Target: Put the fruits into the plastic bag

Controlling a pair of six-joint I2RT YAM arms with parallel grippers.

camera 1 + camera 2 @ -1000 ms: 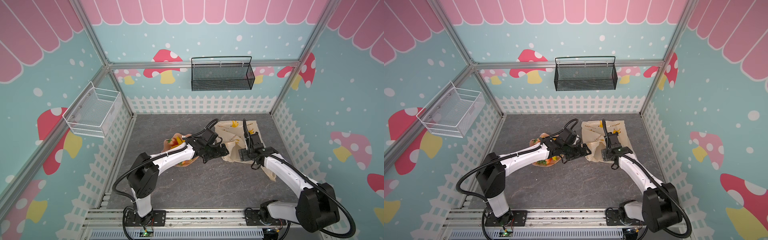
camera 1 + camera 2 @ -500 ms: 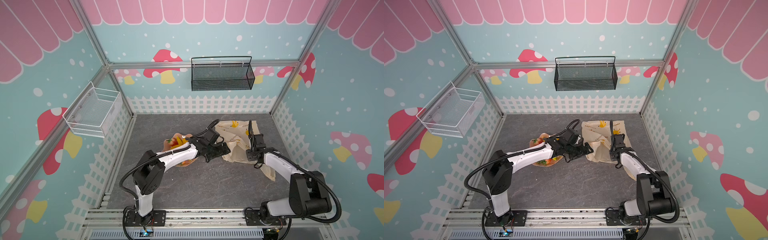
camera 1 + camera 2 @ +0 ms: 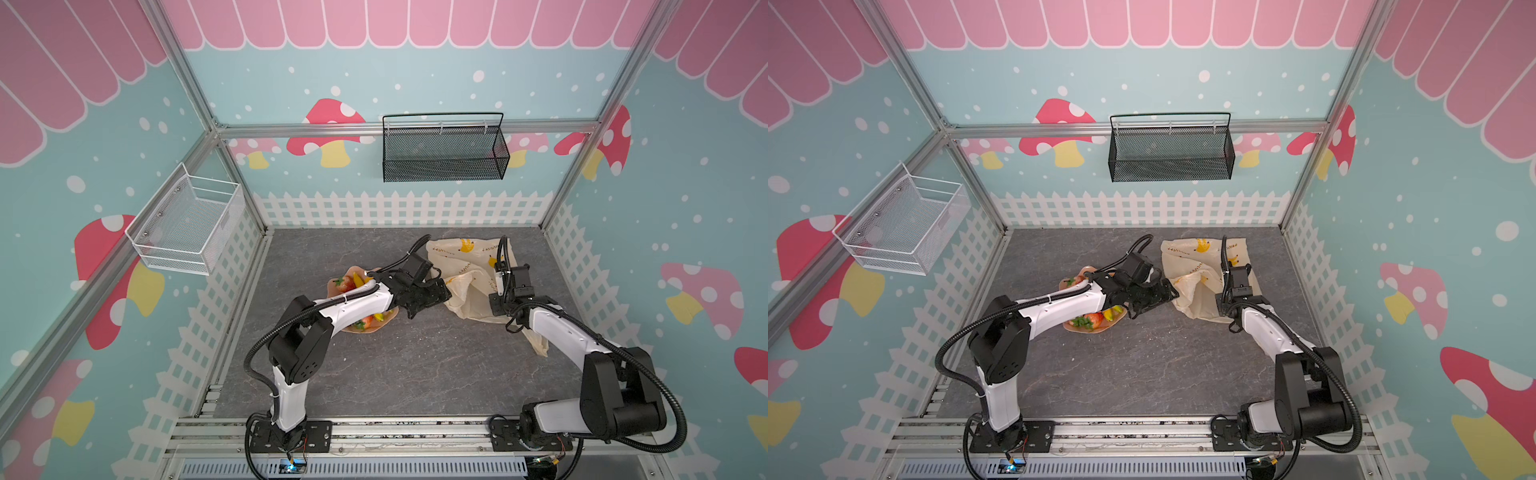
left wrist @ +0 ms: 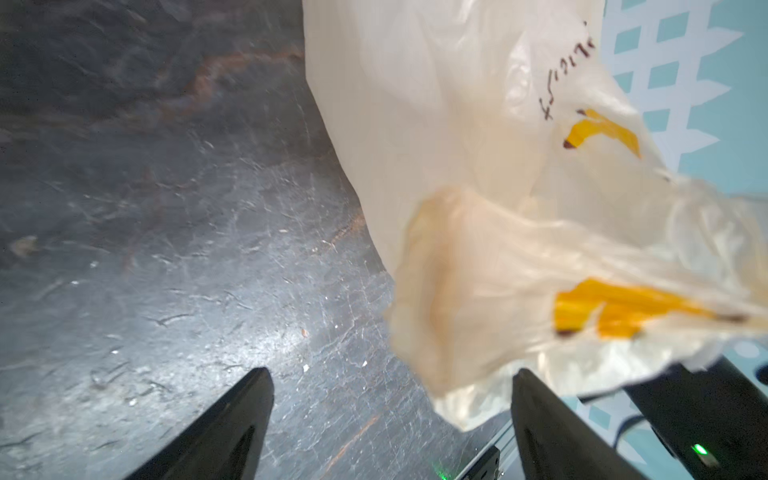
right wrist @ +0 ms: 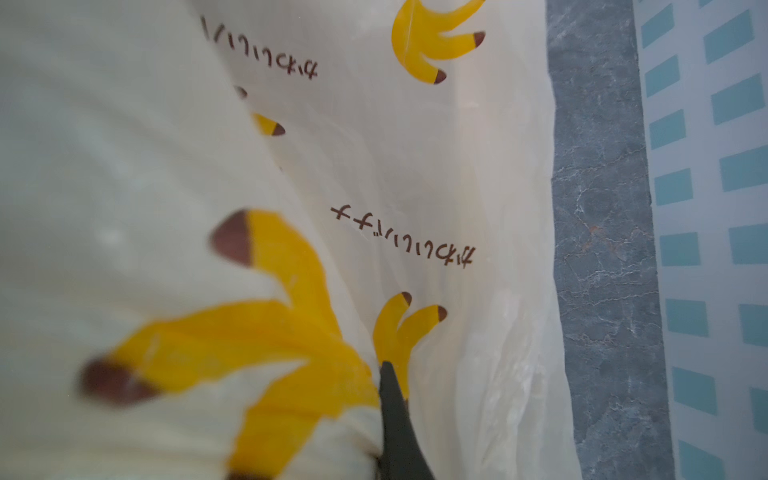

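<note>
Two claws work the plastic bag, which lies crumpled on the counter right of centre. The right claw is pinched shut on its printed film; the left claw is spread wide at its edge, gripping nothing. The fruits sit on the pink dish, centre-left.

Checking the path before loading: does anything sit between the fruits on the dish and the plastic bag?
Only the open left gripper lies between the fruits and the plastic bag, at the bag's near edge; no other object does. The right gripper is shut on the bag; whether its mouth is open cannot be told.
</note>
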